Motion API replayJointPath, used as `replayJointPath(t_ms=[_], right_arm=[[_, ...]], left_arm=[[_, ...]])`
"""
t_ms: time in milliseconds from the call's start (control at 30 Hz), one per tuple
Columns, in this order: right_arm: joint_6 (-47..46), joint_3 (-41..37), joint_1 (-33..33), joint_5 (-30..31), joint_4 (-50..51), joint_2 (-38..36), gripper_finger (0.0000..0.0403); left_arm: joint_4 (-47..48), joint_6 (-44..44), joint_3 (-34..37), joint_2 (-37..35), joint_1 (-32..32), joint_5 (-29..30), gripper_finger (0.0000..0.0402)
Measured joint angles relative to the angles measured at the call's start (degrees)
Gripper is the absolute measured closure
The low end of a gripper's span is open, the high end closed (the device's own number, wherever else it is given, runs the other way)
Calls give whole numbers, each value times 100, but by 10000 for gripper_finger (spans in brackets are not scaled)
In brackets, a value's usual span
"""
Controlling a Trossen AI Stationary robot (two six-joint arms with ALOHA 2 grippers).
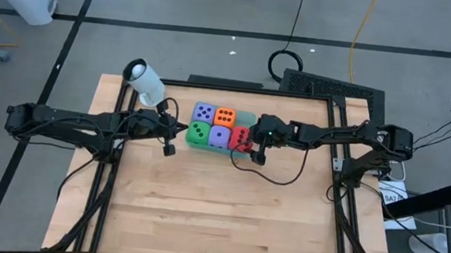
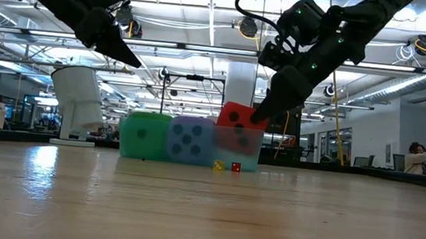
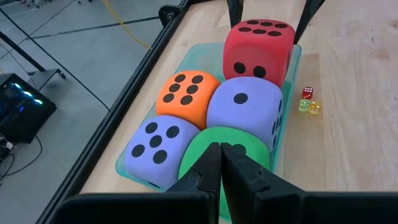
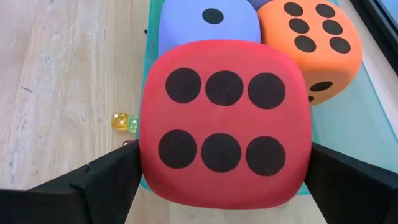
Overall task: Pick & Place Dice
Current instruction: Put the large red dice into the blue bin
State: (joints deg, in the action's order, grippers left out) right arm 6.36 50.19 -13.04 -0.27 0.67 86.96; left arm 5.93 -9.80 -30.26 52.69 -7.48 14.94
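Five dice crowd the teal tray (image 1: 247, 117) near the counter's (image 1: 217, 217) 12 o'clock edge
Right end effector (image 1: 250, 145) clamps the red die (image 1: 240, 138); left end effector (image 1: 170, 131), fingers together, empty, waits at the tray's 9 o'clock; open wood toward 6 o'clock

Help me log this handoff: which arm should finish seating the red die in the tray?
Right: the right gripper already clamps the red die over the teal tray; the left gripper is shut, empty.

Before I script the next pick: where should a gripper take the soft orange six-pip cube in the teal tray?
Probably from above, fingers across the orange cube: one on its free side toward the teal tray end, one in the seam against the purple one-pip cube. Neighbours block the other sides.
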Motion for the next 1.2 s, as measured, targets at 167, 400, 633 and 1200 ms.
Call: replayJointPath(t_ms=[167, 400, 633, 1200], right_arm=[[-58, 0, 0, 9, -2, -12, 4], [-492, -2, 0, 70, 81, -42, 3], [-1064, 4, -48, 34, 232, -50, 3], [-1025, 11, -35, 36, 550, -57, 6]], left_arm=[[2, 8, 0, 0, 0, 0, 378], [2, 28, 0, 0, 1, -2, 378], [-485, 71, 0, 223, 13, -1034, 378], [-2794, 49, 0, 1526, 13, -2158, 397]])
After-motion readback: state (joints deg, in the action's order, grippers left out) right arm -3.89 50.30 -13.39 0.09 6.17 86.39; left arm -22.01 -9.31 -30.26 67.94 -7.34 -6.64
